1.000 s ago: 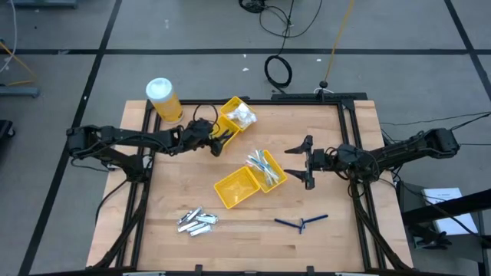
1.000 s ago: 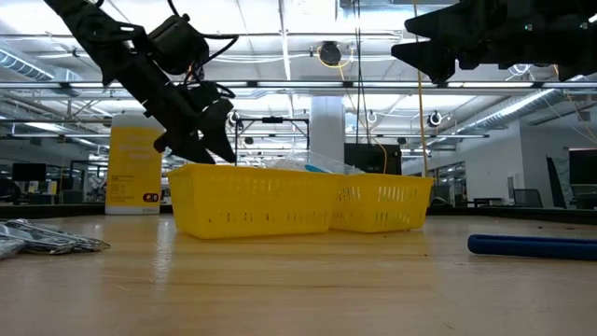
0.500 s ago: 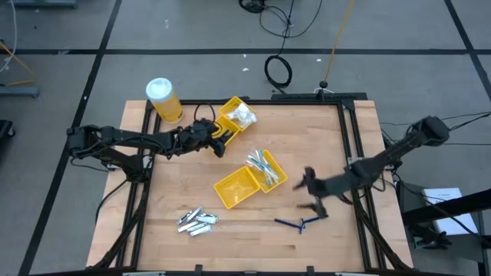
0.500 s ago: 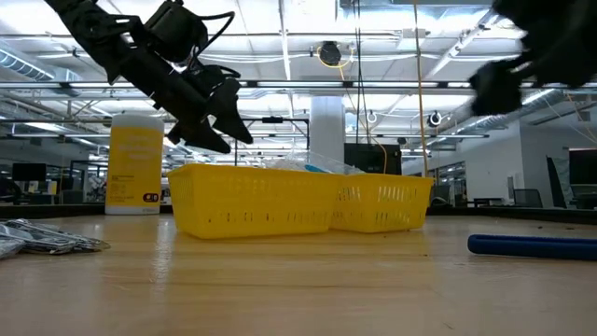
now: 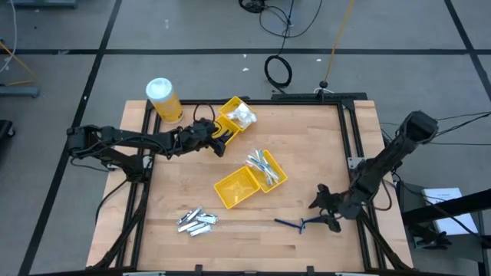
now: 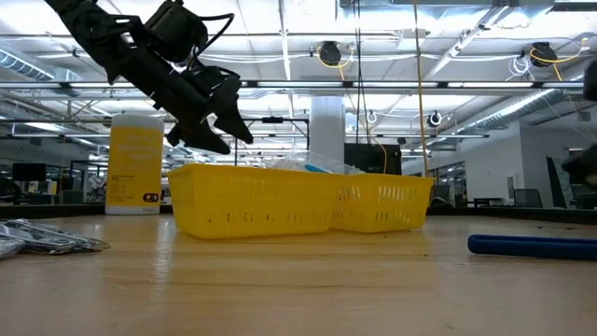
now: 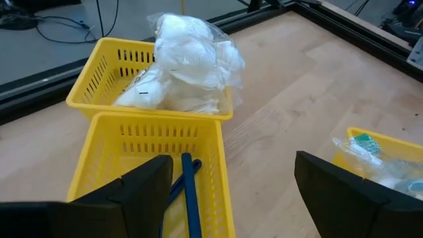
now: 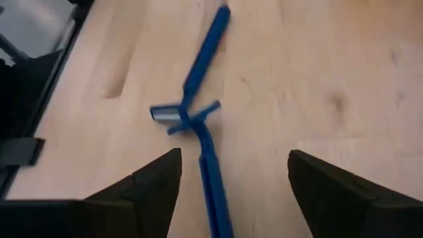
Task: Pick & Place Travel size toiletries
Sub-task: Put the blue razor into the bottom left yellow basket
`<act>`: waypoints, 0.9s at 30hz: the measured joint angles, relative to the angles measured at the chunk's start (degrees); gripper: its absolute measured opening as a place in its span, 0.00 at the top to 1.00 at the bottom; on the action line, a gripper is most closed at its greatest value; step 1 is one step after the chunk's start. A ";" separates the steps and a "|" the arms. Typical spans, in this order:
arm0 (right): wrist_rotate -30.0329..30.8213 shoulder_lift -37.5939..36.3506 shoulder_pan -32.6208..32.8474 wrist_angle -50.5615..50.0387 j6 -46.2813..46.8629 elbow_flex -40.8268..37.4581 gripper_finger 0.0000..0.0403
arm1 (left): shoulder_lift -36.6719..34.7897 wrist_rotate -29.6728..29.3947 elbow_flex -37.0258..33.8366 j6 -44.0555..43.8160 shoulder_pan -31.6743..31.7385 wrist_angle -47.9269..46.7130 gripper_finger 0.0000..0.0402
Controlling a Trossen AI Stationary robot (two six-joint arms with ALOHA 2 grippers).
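The right end effector [image 5: 325, 208] hovers released, fingers spread, just above two blue razors [image 5: 301, 222] crossed on the table [image 5: 253, 238] at near right. The left end effector [image 5: 222, 141], also released, hangs over a far-left yellow tray [image 7: 155, 162] holding more razors.

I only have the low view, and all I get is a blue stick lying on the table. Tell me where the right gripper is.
Observer: The right gripper is open near the table's right edge, right beside the blue razors.
Operator: Razors? Count them.
Observer: Two, lying crossed on the bare wood.
Operator: Now report the left gripper.
Observer: The left gripper is open over a yellow tray that holds more razor sticks, next to the white packets.
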 joint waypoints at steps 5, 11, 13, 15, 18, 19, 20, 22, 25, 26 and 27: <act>0.47 6.18 0.77 7.87 -0.01 -2.55 0.40 | 0.00 -0.02 0.00 -0.02 -0.59 -0.02 0.23; -0.41 11.89 3.34 8.94 0.86 -2.37 0.50 | 0.00 -0.02 0.00 0.00 -1.05 -0.02 0.23; -2.39 13.16 4.43 8.95 1.59 -2.37 0.53 | 0.00 -0.02 0.00 -0.03 -1.05 -0.04 0.24; -4.26 13.99 5.02 8.94 1.71 -2.38 0.57 | 0.00 -0.02 0.00 -0.09 -1.03 -0.02 0.24; -4.83 14.98 5.51 7.00 2.78 -2.39 0.62 | 0.00 -0.02 0.00 -0.11 -1.03 0.00 0.24; -4.62 15.28 5.55 6.02 2.95 -2.39 0.64 | 0.00 -0.04 0.00 -0.11 -1.03 -0.02 0.24; -4.20 15.50 5.55 5.06 2.93 -2.39 0.67 | 0.00 -0.03 0.00 -0.11 -1.03 0.00 0.24; -3.14 15.80 5.59 4.07 2.16 -2.39 0.72 | 0.00 -0.04 0.00 -0.13 -1.03 0.02 0.23; -2.51 16.05 5.60 2.73 0.68 -2.37 0.80 | 0.00 -0.06 0.00 -0.13 -1.03 0.00 0.23; -2.29 16.05 5.58 2.27 0.35 -2.37 0.83 | 0.00 -0.06 0.01 -0.13 -1.03 0.02 0.23; -2.15 16.05 5.48 1.89 0.14 -2.35 0.86 | 0.00 -0.07 0.00 -0.13 -1.03 0.00 0.23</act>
